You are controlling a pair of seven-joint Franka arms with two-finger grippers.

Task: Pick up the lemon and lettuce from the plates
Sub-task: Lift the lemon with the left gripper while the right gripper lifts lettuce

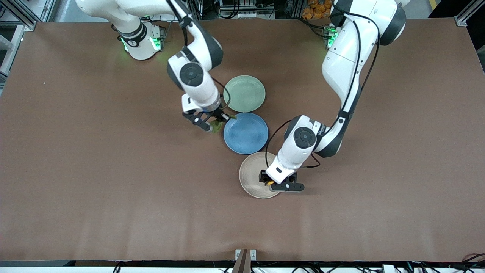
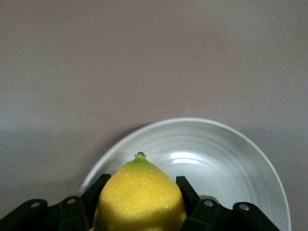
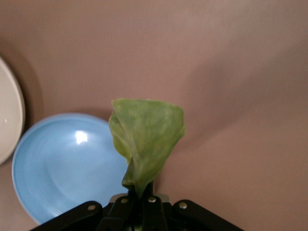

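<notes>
My left gripper (image 1: 279, 184) is shut on the yellow lemon (image 1: 270, 183) and holds it over the rim of the beige plate (image 1: 252, 174), on the side toward the left arm's end. In the left wrist view the lemon (image 2: 139, 197) fills the space between the black fingers (image 2: 188, 192), with the bare plate (image 2: 216, 159) under it. My right gripper (image 1: 214, 122) is shut on the green lettuce (image 1: 218, 127) and holds it over the table beside the blue plate (image 1: 246, 133). The lettuce (image 3: 147, 139) hangs from the closed gripper (image 3: 143, 204). The mint green plate (image 1: 244, 93) holds nothing.
The three plates lie in a row across the middle of the brown table (image 1: 94, 170), mint farthest from the front camera, then blue, then beige nearest. The blue plate (image 3: 62, 168) holds nothing. Both arm bases stand along the table's back edge.
</notes>
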